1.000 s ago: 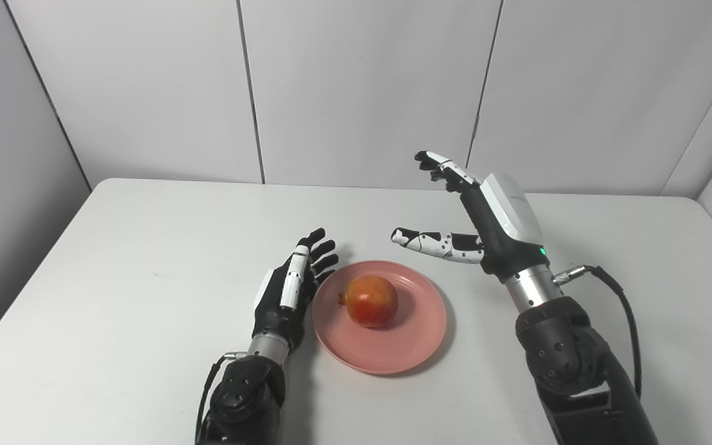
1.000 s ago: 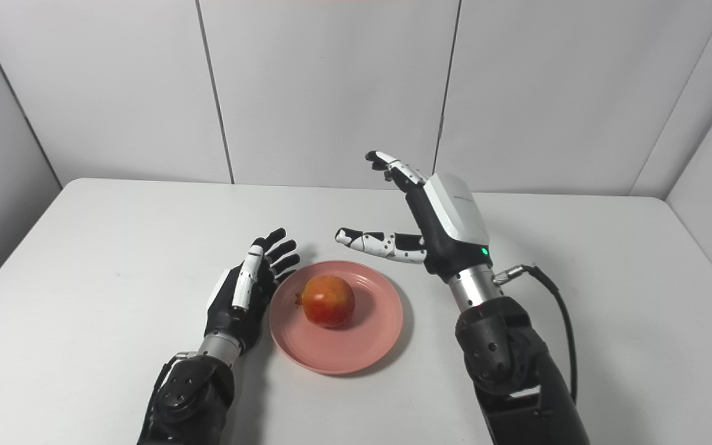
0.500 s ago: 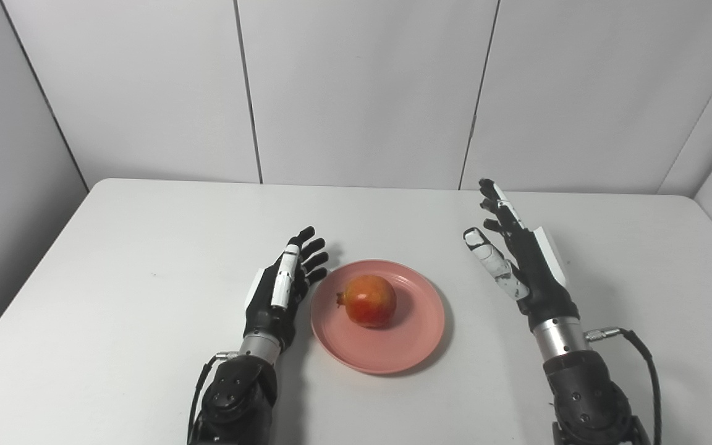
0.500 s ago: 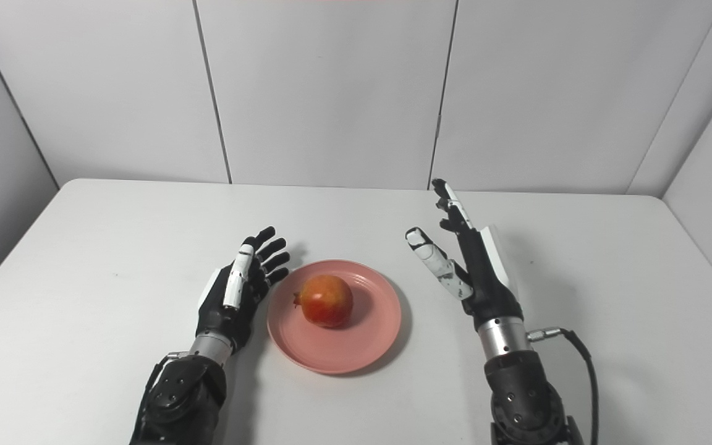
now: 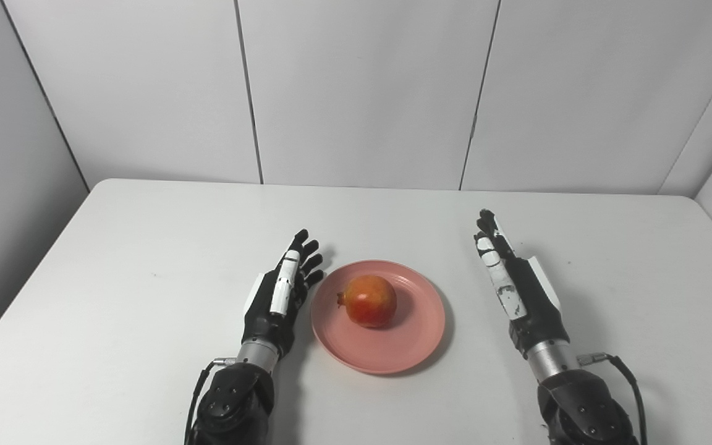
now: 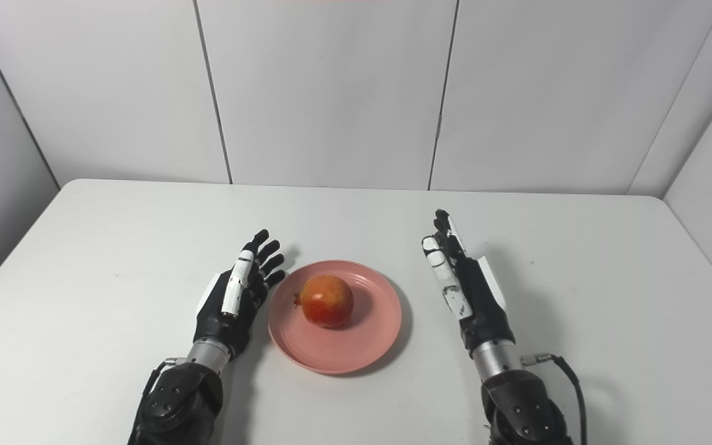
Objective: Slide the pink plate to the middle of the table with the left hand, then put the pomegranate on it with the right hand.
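Note:
The pink plate (image 5: 411, 346) lies near the middle of the white table (image 5: 146, 247). The red-orange pomegranate (image 5: 370, 301) rests on the plate, a little left of its centre. My left hand (image 5: 279, 296) is open and empty, edge-on on the table just left of the plate's rim, fingers pointing away from me. My right hand (image 5: 513, 287) is open and empty, low over the table to the right of the plate and apart from it. Both hands also show in the right eye view, left (image 6: 232, 296) and right (image 6: 464, 287).
A cable (image 5: 625, 377) hangs from my right wrist. White wall panels (image 5: 362, 93) stand behind the table's far edge. The table's left and right edges lie far from the hands.
My right hand has drawn back from above the plate's far right, come down towards the table and straightened its fingers. My left hand has slid back slightly. Plate and pomegranate have not moved.

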